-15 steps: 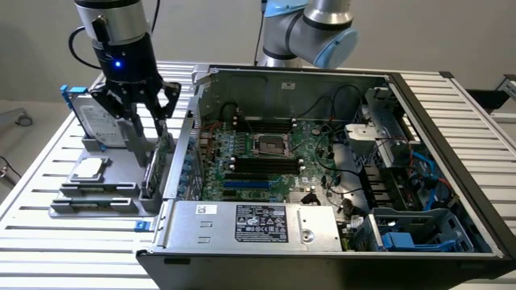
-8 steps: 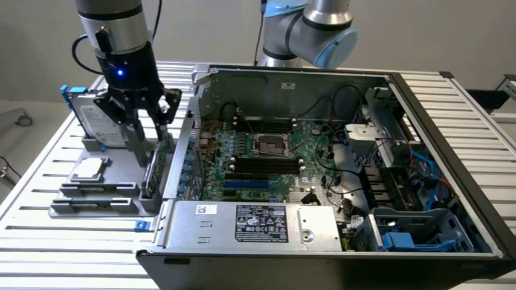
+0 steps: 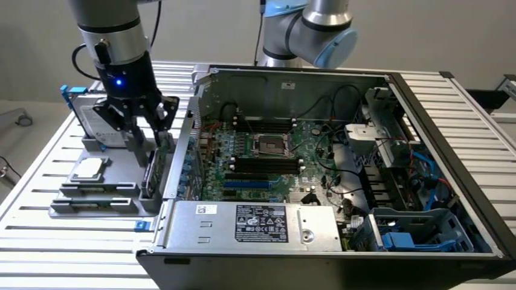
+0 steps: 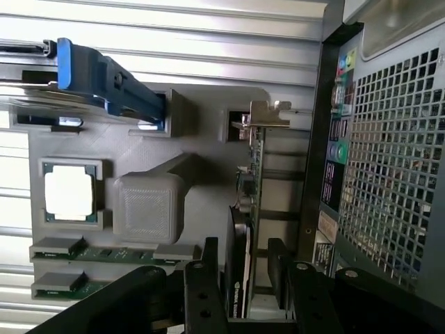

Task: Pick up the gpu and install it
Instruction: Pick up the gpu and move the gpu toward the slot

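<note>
We see the gripper [image 3: 151, 144] low over the grey holder [image 3: 105, 208] that sits on the slatted bench [image 3: 48, 241], at the exterior view's left, just beside the open computer case [image 3: 451, 181]. The gpu [image 3: 151, 172] stands on its long edge in a slot along the holder's edge nearest the case. In the wrist view the gripper [image 4: 243, 245] straddles the gpu [image 4: 254, 174] at its black end, and the silver bracket [image 4: 268, 115] sits at the card's far end. The jaws stand apart, with one finger [image 4: 205, 278] close against the card's black face and the other [image 4: 278, 268] clear of it, a gap showing between them. Elsewhere in the holder we see the square processor chip [image 4: 68, 193], two memory sticks [image 4: 104, 252] along the edge beyond the chip, and the blue-framed hard drive [image 4: 104, 80] at the edge opposite them. Inside the case the motherboard [image 3: 266, 151] lies exposed.
</note>
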Controlling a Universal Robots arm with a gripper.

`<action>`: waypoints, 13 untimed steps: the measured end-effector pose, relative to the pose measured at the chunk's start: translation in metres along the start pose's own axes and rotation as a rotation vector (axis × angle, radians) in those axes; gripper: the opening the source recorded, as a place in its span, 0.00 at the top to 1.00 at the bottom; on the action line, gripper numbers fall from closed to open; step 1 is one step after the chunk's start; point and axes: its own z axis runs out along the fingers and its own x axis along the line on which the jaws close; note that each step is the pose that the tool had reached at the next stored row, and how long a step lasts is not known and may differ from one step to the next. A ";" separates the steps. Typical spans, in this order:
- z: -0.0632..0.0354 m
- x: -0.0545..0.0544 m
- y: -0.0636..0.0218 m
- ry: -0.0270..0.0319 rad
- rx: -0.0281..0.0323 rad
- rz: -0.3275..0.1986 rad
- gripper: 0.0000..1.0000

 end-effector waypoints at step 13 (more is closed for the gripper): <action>0.0167 0.002 -0.0176 -0.0140 -0.0610 0.001 0.58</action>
